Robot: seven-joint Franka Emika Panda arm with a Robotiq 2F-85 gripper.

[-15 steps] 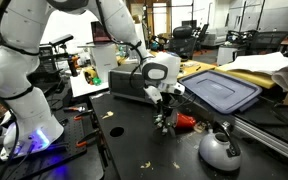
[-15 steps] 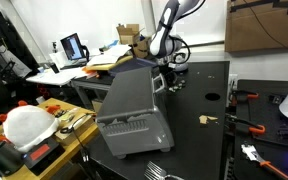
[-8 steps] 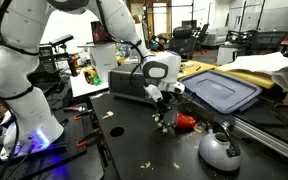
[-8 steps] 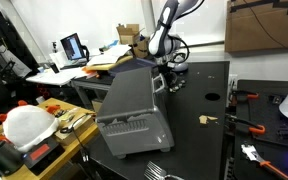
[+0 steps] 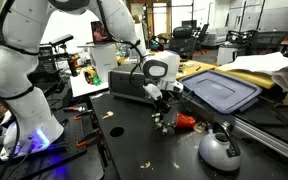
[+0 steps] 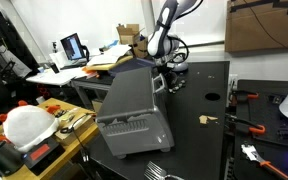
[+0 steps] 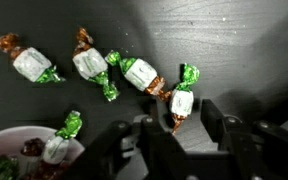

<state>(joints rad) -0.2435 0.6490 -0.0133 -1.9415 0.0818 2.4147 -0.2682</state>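
My gripper (image 7: 179,125) points down at the black table (image 5: 134,145) with its jaws open. Between the fingertips lies a wrapped candy (image 7: 181,102), white with green and brown twisted ends; the fingers stand on either side of it without closing on it. Three more such candies lie in a row to its left: one (image 7: 139,73), one (image 7: 90,63) and one (image 7: 30,64). A red cup (image 7: 9,142) at the lower left holds another candy (image 7: 56,145). The gripper shows low over the table in both exterior views (image 5: 162,118) (image 6: 165,80).
A grey box-like appliance (image 6: 132,105) stands beside the arm. A blue tray (image 5: 222,90), a small red object (image 5: 187,122) and a white rounded object (image 5: 220,148) lie near the gripper. Tools lie along the table's edges (image 6: 246,100).
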